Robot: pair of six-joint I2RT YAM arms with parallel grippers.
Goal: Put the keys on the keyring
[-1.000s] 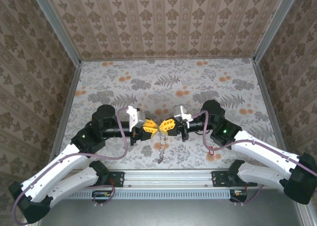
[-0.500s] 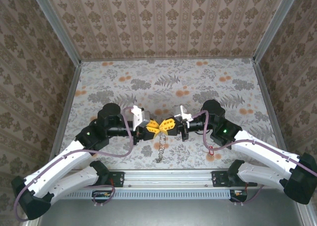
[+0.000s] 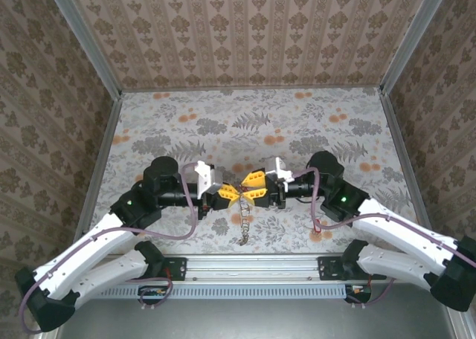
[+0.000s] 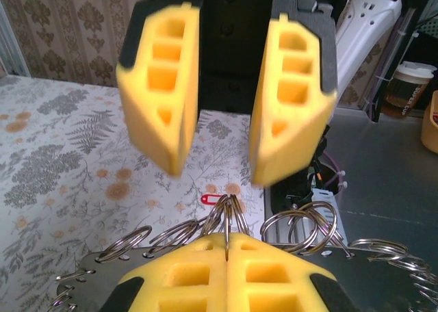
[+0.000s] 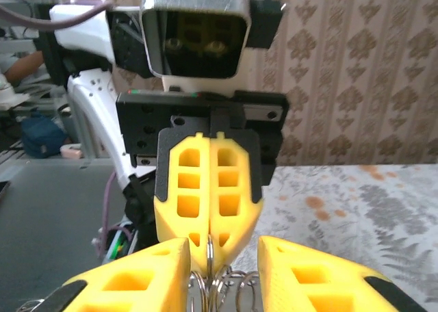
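The left gripper's (image 4: 226,247) jaws are clamping the chain of silver split rings (image 4: 301,219) hanging above the floral-patterned desk (image 3: 223,116), so the right gripper (image 4: 220,168), jaws apart, is probably best closing squarely on one ring.

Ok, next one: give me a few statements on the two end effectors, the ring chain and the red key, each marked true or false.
1. The left end effector is shut on a ring of the silver chain of metal split rings. True.
2. The right end effector is clamped shut. False: its yellow fingers stand apart.
3. The small red-headed key lies on the floral-patterned table, in neither end effector. True.
4. The ring chain lies on the table by the far wall. False: it is pinched at the left end effector's fingertips, between the two arms.
5. The end effectors point away from each other. False: they face each other tip to tip.
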